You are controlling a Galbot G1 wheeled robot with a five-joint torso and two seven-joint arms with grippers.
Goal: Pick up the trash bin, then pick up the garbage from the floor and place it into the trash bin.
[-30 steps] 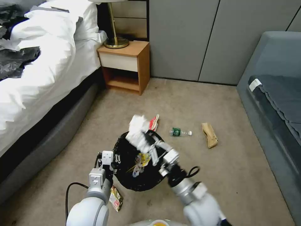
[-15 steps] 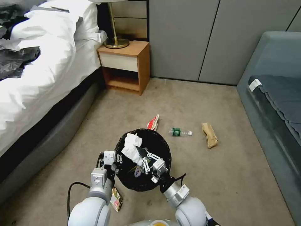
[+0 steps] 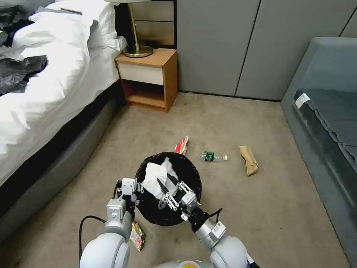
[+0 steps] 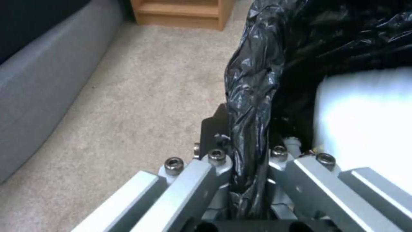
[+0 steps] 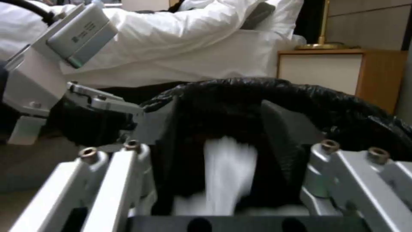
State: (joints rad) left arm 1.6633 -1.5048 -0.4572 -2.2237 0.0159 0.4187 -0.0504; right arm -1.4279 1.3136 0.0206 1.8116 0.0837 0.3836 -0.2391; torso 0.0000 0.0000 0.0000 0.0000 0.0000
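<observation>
Tissue [image 3: 155, 175] is now released into the trash bin [image 3: 193, 175]; right gripper [image 3: 166, 188] jaws spread, empty. Left gripper [image 4: 240, 167] jaws are clamped on the bin rim. Bottle [image 3: 212, 156] beyond the bin remains.

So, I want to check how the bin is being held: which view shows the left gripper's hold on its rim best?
The left wrist view: the left gripper is clamped on the bag-covered rim of the trash bin, seen close up. The head view shows that gripper at the bin's left edge, from above. The right wrist view shows it side-on, beside the rim.
</observation>
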